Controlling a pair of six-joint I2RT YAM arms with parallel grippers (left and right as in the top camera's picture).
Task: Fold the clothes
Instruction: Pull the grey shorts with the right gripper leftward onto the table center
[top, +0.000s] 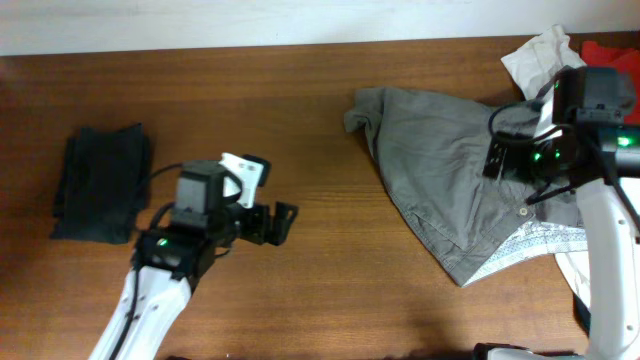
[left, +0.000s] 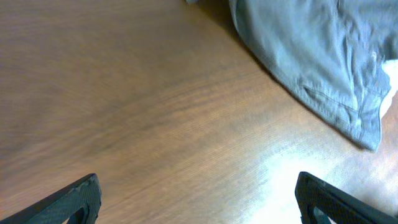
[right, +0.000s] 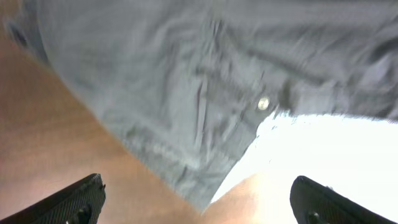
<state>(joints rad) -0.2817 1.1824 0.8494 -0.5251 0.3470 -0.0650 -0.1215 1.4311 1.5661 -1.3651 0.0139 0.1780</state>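
Where the left arm reaches in from the near edge of the table (top: 320, 110), the left gripper (top: 276, 222) hangs well above bare wood, left of the middle. Its wrist view shows the two dark fingertips (left: 79, 198) spread wide, with only wood grain between them; it holds nothing.

Farther right, the shorts (top: 440, 170) lie spread loosely over the right half of the table, reaching from close to the near edge up towards the far edge. They are grey-olive and rumpled. At their near end the pale patterned waistband lining (top: 530, 245) is turned outward. From the left wrist, a stitched hem of the shorts (left: 323, 68) shows, well apart from that gripper.

The right arm comes up along the right edge, and the right gripper (top: 503, 152) is over the shorts near the waistband. Its wrist view is blurred, but the fingertips (right: 84, 196) stand wide apart above the cloth and grip nothing. A small pale button (right: 263, 104) sits beside the bright lining.

Near the left edge, a dark garment (top: 100, 185) lies folded flat. In the far right corner, a crumpled white garment (top: 535, 55) lies just beside a red garment (top: 610, 50).
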